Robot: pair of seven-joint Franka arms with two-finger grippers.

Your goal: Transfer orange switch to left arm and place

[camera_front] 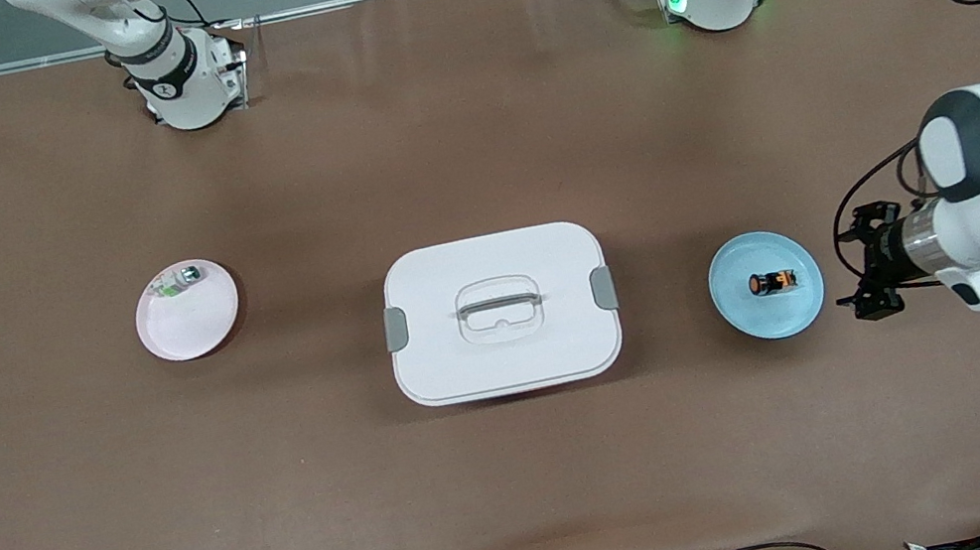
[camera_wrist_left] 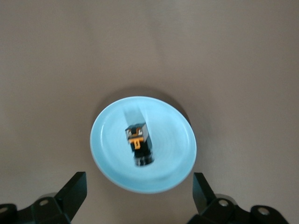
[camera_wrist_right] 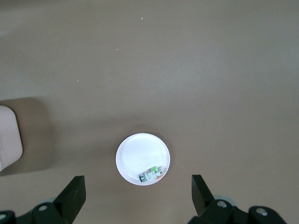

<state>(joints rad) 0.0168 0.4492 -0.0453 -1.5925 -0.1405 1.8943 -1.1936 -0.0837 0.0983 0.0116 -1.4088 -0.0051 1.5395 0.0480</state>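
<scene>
A brown table seen from above. At the centre of the frame sits the box [camera_front: 501, 312], white with rounded corners, grey clips on two sides and a recessed handle in its lid.

In the right-centre of the frame lies a blue plate [camera_front: 794, 310], and the orange switch [camera_front: 773, 282] rests on it, a tiny black part with an orange piece, lying on its side near the plate's middle.

In the left-centre of the frame lies a pink plate [camera_front: 187, 328] with a small silver-and-green part [camera_front: 179, 282] at its upper rim.

The left gripper [camera_front: 871, 276] hangs at the right edge of the frame, just beside the blue plate, its fingers spread apart and holding nothing.

In the right wrist view, the right gripper [camera_wrist_right: 138, 196] hangs high over the pink plate, its two fingers wide apart and empty.
</scene>
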